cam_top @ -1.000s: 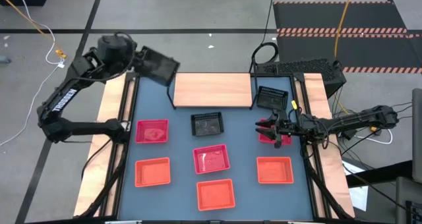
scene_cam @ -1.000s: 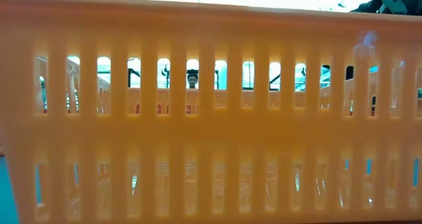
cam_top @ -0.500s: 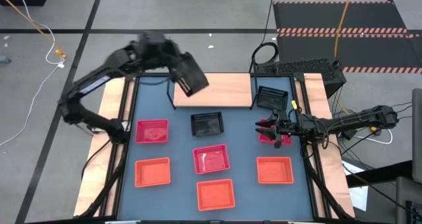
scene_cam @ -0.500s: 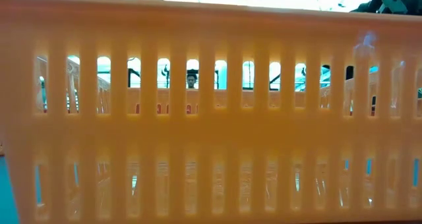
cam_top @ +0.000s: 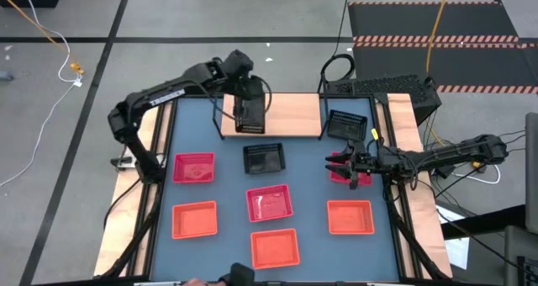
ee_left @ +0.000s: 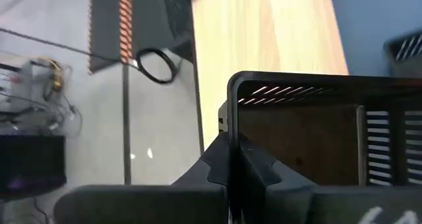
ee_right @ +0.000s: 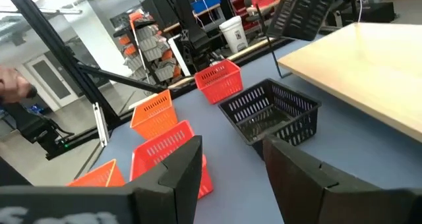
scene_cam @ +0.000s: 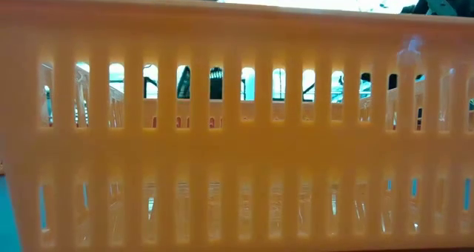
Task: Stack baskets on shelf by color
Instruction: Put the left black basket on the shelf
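The left gripper (cam_top: 245, 97) is out over the shelf (cam_top: 290, 113), pinched tight on the rim of a black basket (cam_top: 249, 114) that hangs tilted right below it, over the plank's left part. From the wrist cam you see the fingers (ee_left: 227, 165) closed flat together on that wall, with bare wood beyond it.

The right gripper (cam_top: 351, 170) sits low over the table's right side, jaws apart with nothing between them. A pink basket (cam_top: 340, 170) is right under it, mostly covered by the arm. Ahead of it on its own cam there's a second black basket (ee_right: 270, 117) on the table, well apart from the fingers, and pink (ee_right: 221, 79) and orange (ee_right: 153, 110) ones further off.

A third black basket (cam_top: 346, 124) lies just off the shelf's right end, close behind the right gripper.

No readable writing on the baskets; the white lettering on the left arm is too small to make out.

The low cam is basically useless, an orange basket wall (scene_cam: 237, 156) fills it, you only get slivers through the slots
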Tool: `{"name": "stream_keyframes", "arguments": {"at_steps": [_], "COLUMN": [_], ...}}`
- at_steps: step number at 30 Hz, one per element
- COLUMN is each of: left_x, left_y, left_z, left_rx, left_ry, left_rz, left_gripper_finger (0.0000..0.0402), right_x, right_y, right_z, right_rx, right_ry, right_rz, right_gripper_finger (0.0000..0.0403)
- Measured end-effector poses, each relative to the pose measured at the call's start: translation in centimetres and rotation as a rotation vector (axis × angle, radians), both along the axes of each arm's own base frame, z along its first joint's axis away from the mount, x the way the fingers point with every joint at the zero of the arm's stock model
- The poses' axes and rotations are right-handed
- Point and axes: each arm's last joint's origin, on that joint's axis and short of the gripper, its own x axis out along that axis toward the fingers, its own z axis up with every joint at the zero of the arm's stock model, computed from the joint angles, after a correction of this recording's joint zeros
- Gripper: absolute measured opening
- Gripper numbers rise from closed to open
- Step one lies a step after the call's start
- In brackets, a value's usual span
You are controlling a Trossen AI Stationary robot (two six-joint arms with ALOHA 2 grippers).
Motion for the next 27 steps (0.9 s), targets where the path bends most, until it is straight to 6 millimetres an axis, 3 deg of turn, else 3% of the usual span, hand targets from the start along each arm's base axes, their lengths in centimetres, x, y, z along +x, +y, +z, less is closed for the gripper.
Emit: {"name": "stream_keyframes", "arguments": {"at_steps": [5, 10, 17, 27], "left_x": [-0.2, -0.7, -1.3, -2.3], "left_y": [1.7, 3.0, 4.4, 6.0], "left_z": [-2.6, -4.5, -5.0, -5.5], "left_rx": [-0.123, -0.191, -0.188, -0.161], "left_ry": [0.087, 0.16, 0.179, 0.153], "left_rz": [-0.01, 0.035, 0.045, 0.079], "left_gripper_finger": [0.0021, 0.0007, 0.0027, 0.001], "right_x": [0.0, 0.0, 0.0, 0.0], "right_y": [0.0, 0.0, -0.1, -0.1], "right_z": [0.0, 0.0, 0.0, 0.0], "right_rx": [0.0, 0.0, -0.003, -0.003], "right_ry": [0.002, 0.003, 0.003, 0.002], "right_rz": [-0.004, -0.005, -0.03, -0.03], "right_gripper_finger": [0.0155, 0.0155, 0.0155, 0.0155]}}
